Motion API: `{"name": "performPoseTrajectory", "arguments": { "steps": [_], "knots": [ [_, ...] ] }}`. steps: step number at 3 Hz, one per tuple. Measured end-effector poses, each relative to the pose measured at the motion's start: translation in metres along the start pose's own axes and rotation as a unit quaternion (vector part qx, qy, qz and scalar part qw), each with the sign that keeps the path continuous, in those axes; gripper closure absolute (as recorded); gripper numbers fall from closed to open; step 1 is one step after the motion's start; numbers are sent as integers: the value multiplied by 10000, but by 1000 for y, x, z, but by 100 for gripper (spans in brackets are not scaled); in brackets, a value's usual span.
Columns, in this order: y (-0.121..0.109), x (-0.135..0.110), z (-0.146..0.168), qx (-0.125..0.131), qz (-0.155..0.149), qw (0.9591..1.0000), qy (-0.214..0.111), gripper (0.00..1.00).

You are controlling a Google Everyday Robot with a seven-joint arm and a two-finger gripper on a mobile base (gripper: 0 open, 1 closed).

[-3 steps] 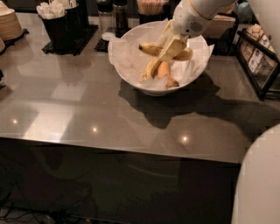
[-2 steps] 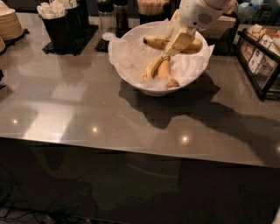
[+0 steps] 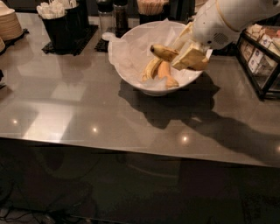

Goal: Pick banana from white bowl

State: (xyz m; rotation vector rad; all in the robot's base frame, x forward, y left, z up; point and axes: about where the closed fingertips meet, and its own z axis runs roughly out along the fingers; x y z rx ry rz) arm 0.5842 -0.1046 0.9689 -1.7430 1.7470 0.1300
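Observation:
The banana (image 3: 163, 52), yellow with brown speckles and a dark end, is held in my gripper (image 3: 186, 56) and hangs lifted above the right half of the white bowl (image 3: 148, 90). The beige fingers (image 3: 191, 57) are shut on its right part, and its right end shows past them. The bowl is lined with crumpled white paper (image 3: 131, 43) and stands at the middle back of the grey counter. A shorter yellow banana (image 3: 150, 70) and a stubby orange-tinted piece (image 3: 169, 75) still lie in the bowl. My white arm (image 3: 227, 17) comes in from the upper right.
Black cutlery holders (image 3: 65, 22) stand at the back left, with a stack of plates (image 3: 8, 24) at the far left. Shakers (image 3: 113, 15) and a stick holder (image 3: 153, 8) stand behind the bowl. A black wire rack (image 3: 262, 61) stands at the right.
My gripper has closed on the banana and risen with it, up and slightly right, so the banana is now clear of the other pieces in the bowl.

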Motion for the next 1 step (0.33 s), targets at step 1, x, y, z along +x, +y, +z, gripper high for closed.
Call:
{"name": "performPoseTrajectory", "arguments": {
  "steps": [1],
  "knots": [
    [4, 7, -8, 49, 165, 9998, -91, 100]
  ]
}}
